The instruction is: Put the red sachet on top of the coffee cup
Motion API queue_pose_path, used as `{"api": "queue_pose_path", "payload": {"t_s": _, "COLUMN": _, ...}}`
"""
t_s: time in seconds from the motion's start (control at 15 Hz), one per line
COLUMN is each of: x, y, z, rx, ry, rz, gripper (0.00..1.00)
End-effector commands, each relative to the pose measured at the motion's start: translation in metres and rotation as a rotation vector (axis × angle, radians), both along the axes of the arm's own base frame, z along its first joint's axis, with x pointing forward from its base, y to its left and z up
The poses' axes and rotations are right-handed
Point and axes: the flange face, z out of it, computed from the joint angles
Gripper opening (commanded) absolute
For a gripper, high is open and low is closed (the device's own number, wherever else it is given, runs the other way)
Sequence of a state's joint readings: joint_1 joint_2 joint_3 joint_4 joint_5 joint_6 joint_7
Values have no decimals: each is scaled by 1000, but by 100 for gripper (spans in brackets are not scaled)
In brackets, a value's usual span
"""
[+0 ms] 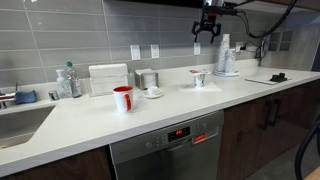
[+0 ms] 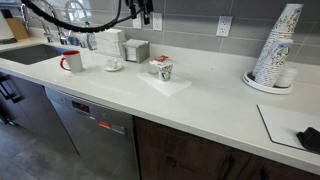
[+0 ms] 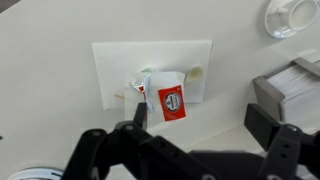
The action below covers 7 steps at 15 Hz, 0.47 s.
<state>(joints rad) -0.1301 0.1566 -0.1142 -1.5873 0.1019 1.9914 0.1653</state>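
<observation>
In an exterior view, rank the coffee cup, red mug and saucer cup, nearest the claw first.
1. coffee cup, right below the claw.
2. saucer cup, along the counter toward the sink.
3. red mug, beyond it, nearer the front edge.

The arm (image 1: 228,5) reaches in along the top of the picture in an exterior view, with dark cables trailing beside it. At its end the gripper (image 1: 208,34) hangs high and points straight down; in both exterior views (image 2: 143,18) it touches nothing. In the wrist view the gripper (image 3: 200,118) fills the lower edge, its two dark fingers (image 3: 139,112) spread wide apart, with nothing held between them.
</observation>
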Motion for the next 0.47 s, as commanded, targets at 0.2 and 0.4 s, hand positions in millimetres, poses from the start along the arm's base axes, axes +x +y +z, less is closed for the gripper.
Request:
{"api": "queue_pose_path", "payload": {"t_s": 0.2, "x": -27, "y": 9, "z": 4, "rx": -14, "ry": 18, "rz": 130, "gripper": 100}}
{"api": "queue_pose_path", "payload": {"t_s": 0.4, "x": -31, "y": 10, "z": 1, "rx": -14, "ry": 24, "rz": 143, "gripper": 100}}
